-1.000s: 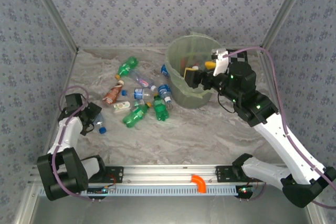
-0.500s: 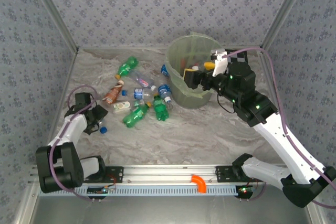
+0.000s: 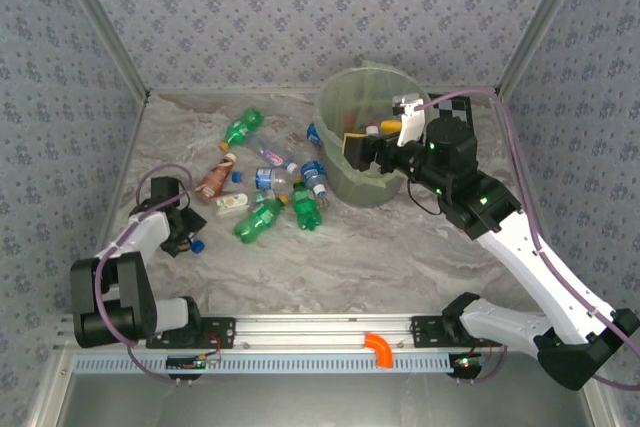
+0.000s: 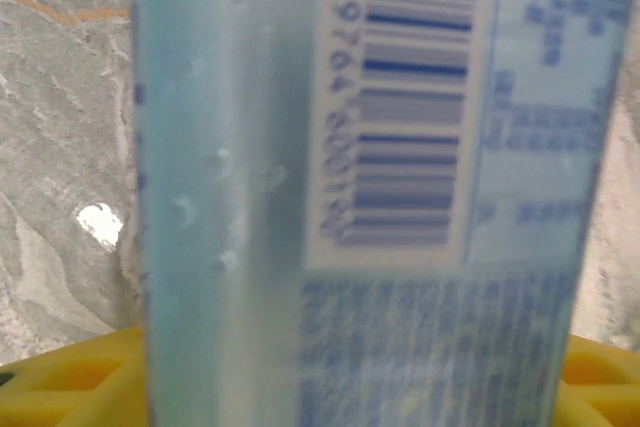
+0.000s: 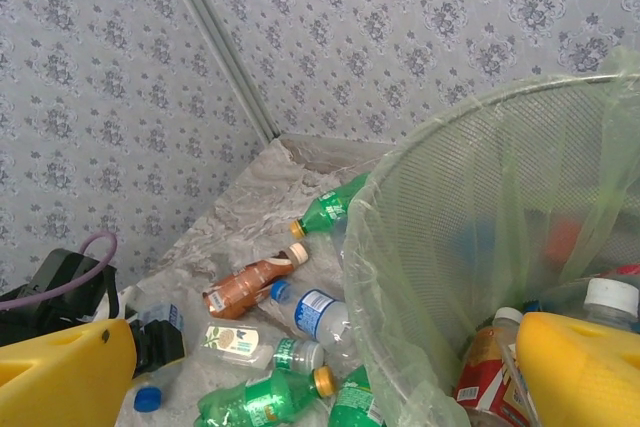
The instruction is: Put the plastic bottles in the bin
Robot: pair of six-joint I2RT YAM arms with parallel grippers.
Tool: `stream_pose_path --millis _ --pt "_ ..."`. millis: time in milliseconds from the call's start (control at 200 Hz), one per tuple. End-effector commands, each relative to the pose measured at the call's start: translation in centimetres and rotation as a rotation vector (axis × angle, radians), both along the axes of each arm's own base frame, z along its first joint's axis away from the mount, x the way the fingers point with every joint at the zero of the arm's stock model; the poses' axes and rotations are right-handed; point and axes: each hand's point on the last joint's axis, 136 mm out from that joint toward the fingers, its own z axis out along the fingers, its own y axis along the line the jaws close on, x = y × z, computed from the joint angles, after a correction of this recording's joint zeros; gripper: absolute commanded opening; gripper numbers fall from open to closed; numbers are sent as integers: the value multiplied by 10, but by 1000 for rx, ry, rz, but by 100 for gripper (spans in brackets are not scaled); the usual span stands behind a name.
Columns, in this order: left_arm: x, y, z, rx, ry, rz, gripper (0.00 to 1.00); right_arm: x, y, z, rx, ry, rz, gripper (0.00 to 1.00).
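Bottle [image 4: 250, 197], long axis vertical in view, sits inside left tool [image 4: 350, 387].

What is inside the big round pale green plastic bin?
A white-capped clear bottle and an orange-brown red-labelled bottle show in the bin. The right gripper covers part; the bottom stays unseen.

Left of the bin [image 3: 333, 162], scattered bottles [image 3: 262, 215] crowd the table [image 3: 400, 257], with only narrow gaps between them. In front of the bin the table lies bare and wide. The right gripper [image 3: 358, 149] hangs over the bin's mouth.
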Motion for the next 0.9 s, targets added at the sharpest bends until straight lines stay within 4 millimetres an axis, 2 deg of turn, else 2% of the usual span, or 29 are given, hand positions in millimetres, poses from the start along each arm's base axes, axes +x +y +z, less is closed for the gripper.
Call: stream_pose_path --millis 0,130,330,415,550,600,680,760,895 --pt "7 -4 29 0 -73 -25 67 -4 4 13 40 -22 24 100" --pt "11 -14 63 4 -158 -70 65 -3 8 7 51 -17 37 100" --pt "14 -32 113 16 -284 -142 60 -5 12 11 75 -2 60 100" --pt "8 -36 121 37 -282 -171 59 -6 15 14 91 -3 78 100" --pt "3 -28 114 84 -247 -160 64 -8 19 14 104 7 91 100" --pt "1 -25 105 81 -226 -140 69 -9 19 14 102 9 90 100" --pt "0 -20 90 63 -197 -98 71 -9 18 14 101 9 80 100" --pt "-3 -14 75 53 -153 -57 76 -10 18 14 94 3 75 100" --pt "9 -17 57 19 -145 -44 79 -10 17 13 80 0 72 100"
